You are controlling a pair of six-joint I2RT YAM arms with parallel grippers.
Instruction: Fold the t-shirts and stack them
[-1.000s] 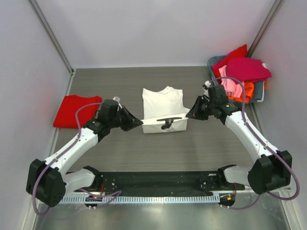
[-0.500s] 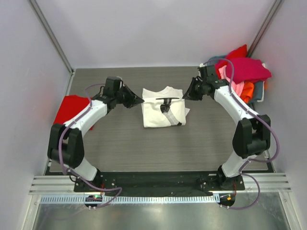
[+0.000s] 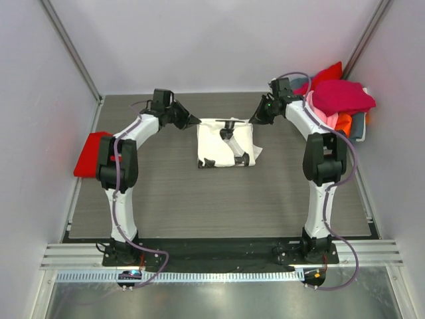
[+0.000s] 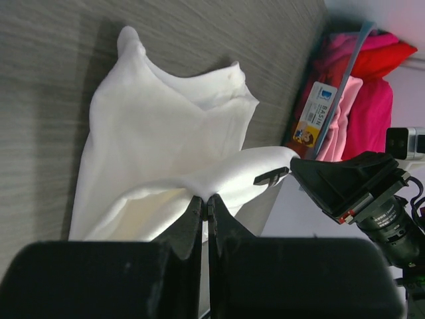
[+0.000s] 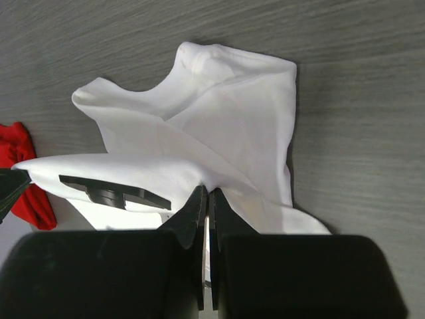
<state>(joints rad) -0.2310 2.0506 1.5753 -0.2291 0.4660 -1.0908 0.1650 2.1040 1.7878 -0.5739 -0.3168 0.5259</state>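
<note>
The white t-shirt (image 3: pixel 226 143) with black printed marks lies folded in the middle of the table. My left gripper (image 3: pixel 197 121) is shut on its far left corner, seen close in the left wrist view (image 4: pixel 206 197). My right gripper (image 3: pixel 252 120) is shut on its far right corner, seen close in the right wrist view (image 5: pixel 207 191). Both hold the raised cloth edge (image 5: pixel 139 176) over the far end of the shirt (image 4: pixel 159 133). A red t-shirt (image 3: pixel 89 153) lies at the left edge. Magenta (image 3: pixel 342 95), pink and orange shirts fill the basket.
The grey-blue basket (image 3: pixel 359 123) of shirts stands at the far right, close behind my right arm. Slanted wall rails run along the far corners. The black base rail (image 3: pixel 212 249) lies at the near edge.
Both grippers have carried the shirt's near edge away from me, to the far end. The fold now lies over the shirt and the black marks face up.
</note>
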